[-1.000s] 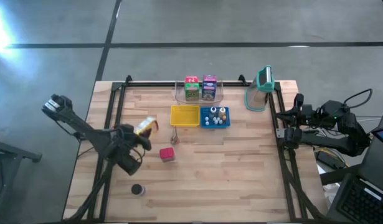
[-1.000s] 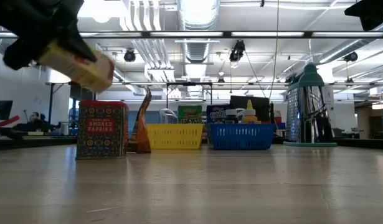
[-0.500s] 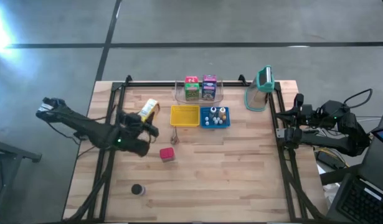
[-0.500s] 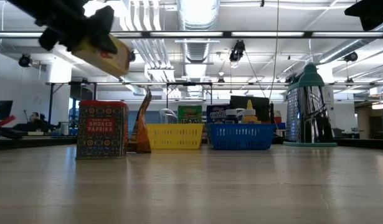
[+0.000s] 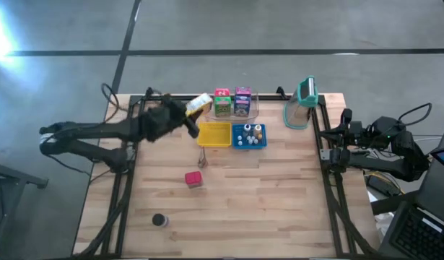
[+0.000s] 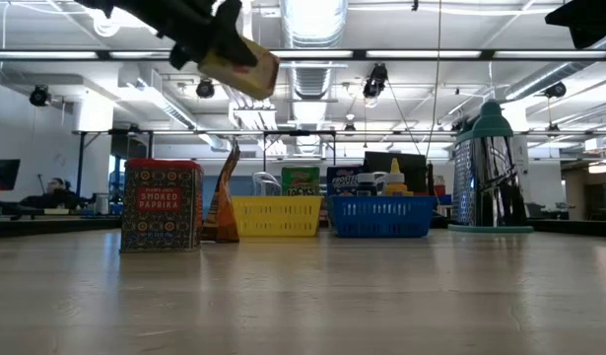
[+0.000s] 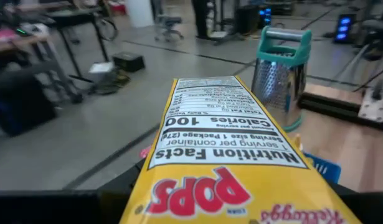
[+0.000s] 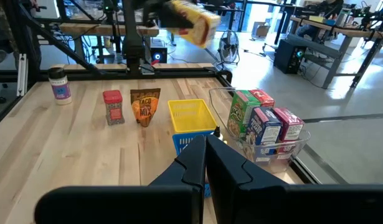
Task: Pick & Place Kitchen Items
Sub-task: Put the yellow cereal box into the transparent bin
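My left gripper (image 5: 190, 112) hangs high over the table's far left part, shut on a yellow cereal carton (image 5: 202, 102) that fills the left wrist view (image 7: 222, 143). The carton hovers just left of a clear tray (image 5: 253, 110) holding green, purple and pink cartons (image 5: 232, 102). My right gripper (image 8: 207, 155) waits, shut, with nothing in it, by the table's right edge. My left gripper holds the yellow carton by the end nearest the wrist (image 6: 212, 61), coming at it about level from the table's left. The carton itself covers the fingers in the wrist view. The carton juts out beyond the fingers, lifted clear and slightly tilted.
A yellow basket (image 5: 214, 134) and a blue basket (image 5: 248, 136) with small white bottles sit side by side in front of the tray. A steel grater with a teal handle (image 5: 301, 101) stands at the far right. A brown packet (image 5: 202, 157), a red tin (image 5: 194, 179) and a dark jar (image 5: 159, 220) stand nearer.
My left gripper has swung from the table's left side toward the far edge and the right, rising and rolling as it went. The yellow carton went with it, lifted clear throughout, and now hangs beside the clear tray.
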Motion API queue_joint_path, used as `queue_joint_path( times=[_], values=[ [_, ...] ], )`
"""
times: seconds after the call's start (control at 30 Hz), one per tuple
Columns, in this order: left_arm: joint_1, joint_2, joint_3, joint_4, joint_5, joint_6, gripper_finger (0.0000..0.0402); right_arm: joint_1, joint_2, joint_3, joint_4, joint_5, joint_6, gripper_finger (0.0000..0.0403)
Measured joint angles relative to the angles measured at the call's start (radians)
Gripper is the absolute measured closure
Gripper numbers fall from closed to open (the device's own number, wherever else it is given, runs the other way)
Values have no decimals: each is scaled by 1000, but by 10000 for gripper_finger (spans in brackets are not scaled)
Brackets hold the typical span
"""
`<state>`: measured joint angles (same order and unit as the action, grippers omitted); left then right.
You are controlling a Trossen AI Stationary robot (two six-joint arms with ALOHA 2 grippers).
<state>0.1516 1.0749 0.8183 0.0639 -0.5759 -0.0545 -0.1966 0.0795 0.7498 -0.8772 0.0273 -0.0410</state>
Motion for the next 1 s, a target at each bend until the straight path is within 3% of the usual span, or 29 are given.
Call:
queue_joint_path(
  times=[0.17, 0.27, 0.73, 1.0],
  values=[
    [153, 79, 95, -73, 254, 1, 213, 0, 0, 0, 0, 0, 0, 394],
    [201, 175, 183, -175, 339, 50, 213, 0, 0, 0, 0, 0, 0, 394],
    [221, 659, 774, -645, 347, 352, 213, 0, 0, 0, 0, 0, 0, 394],
    [220, 851, 982, -852, 338, 394, 213, 0, 0, 0, 0, 0, 0, 394]
  ],
)
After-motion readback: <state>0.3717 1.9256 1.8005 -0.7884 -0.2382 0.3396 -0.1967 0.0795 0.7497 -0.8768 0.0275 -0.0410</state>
